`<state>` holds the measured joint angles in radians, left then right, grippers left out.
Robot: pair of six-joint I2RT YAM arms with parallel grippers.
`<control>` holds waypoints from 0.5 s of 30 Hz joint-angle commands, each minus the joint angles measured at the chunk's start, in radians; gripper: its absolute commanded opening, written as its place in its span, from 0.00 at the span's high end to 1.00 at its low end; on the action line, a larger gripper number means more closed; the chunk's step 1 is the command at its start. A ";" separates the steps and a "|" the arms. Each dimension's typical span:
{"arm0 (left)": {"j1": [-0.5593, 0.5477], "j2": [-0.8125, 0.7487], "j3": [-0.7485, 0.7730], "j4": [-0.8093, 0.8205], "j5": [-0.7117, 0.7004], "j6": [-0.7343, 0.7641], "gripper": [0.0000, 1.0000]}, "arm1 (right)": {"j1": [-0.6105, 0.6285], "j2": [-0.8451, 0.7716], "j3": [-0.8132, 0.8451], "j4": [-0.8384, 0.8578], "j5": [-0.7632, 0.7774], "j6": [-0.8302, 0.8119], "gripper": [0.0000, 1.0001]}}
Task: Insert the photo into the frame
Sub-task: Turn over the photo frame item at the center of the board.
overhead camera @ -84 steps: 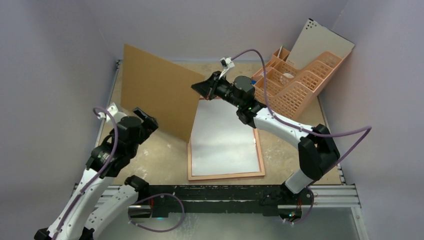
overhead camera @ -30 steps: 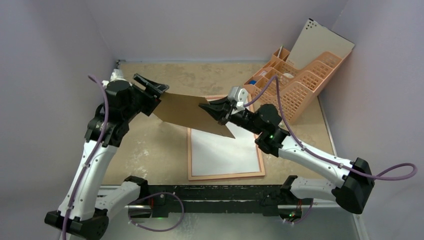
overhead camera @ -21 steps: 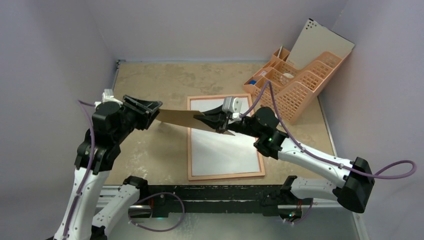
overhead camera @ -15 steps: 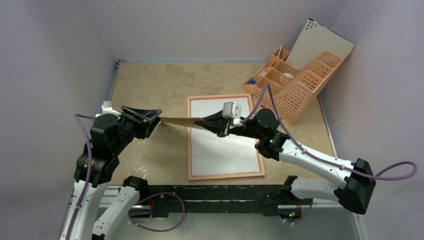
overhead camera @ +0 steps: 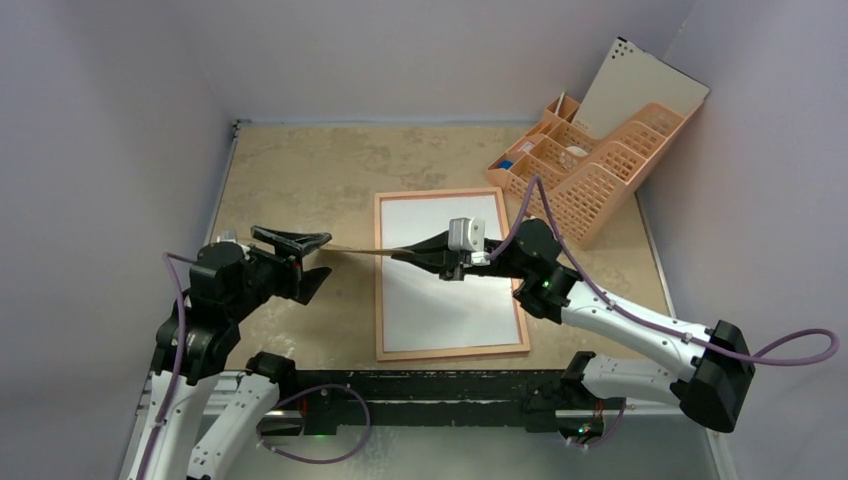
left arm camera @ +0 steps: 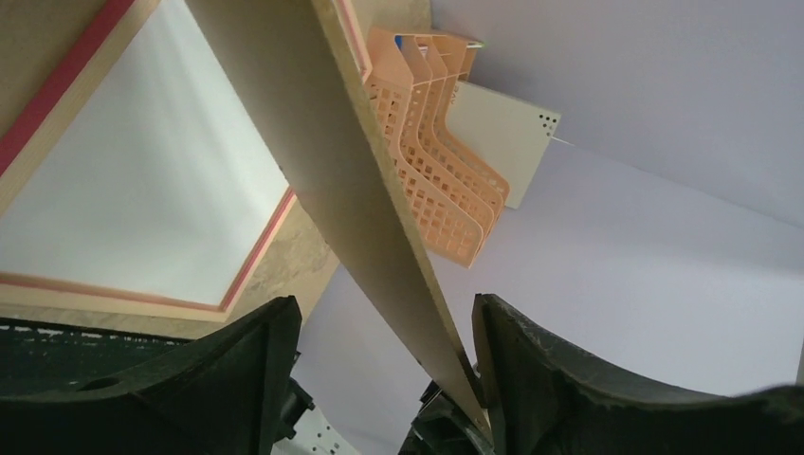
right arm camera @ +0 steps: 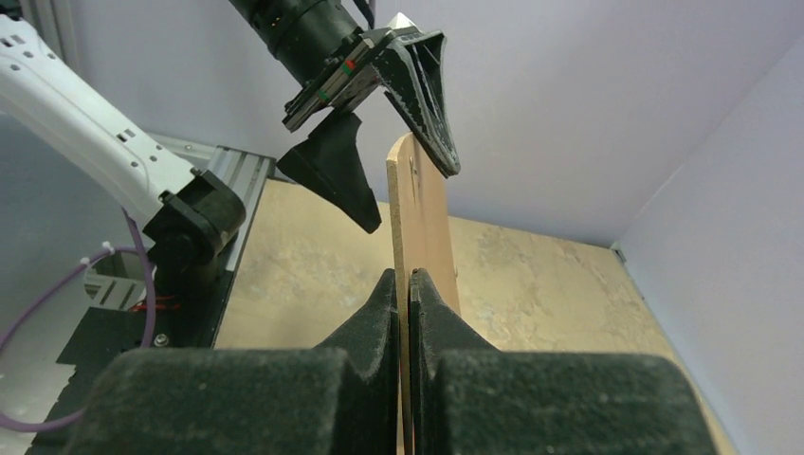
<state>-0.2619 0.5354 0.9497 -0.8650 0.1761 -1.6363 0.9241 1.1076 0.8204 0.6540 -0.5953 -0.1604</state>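
Observation:
The frame [overhead camera: 380, 300] lies flat mid-table, reverse side up, with the photo [overhead camera: 450, 300] inside it, white back up. Both also show in the left wrist view, the frame [left arm camera: 114, 301] and the photo [left arm camera: 142, 190]. My right gripper [overhead camera: 396, 252] is shut on the brown backing board [overhead camera: 365, 249] and holds it edge-on above the frame's left part. The right wrist view shows the pads [right arm camera: 410, 277] pinching the board [right arm camera: 427, 218]. My left gripper [overhead camera: 318, 255] is open around the board's left end. The board [left arm camera: 360, 209] leans on one finger [left arm camera: 512, 351].
A peach plastic desk organiser [overhead camera: 585, 170] stands at the back right with a white perforated board [overhead camera: 640, 85] leaning behind it. Purple walls close in the left, back and right. The arm bases' black rail [overhead camera: 440, 385] runs along the near edge.
The backing board has swung from a tilted slab to nearly upright and edge-on. The right gripper has come toward the near side with it.

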 commanded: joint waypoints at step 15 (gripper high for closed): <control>0.000 -0.001 -0.030 -0.081 -0.050 -0.053 1.00 | 0.024 -0.014 0.005 -0.071 -0.072 0.030 0.61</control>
<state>-0.2619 0.5171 0.9161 -0.9852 0.1783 -1.7706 0.9428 1.1137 0.8124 0.5514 -0.6998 -0.2222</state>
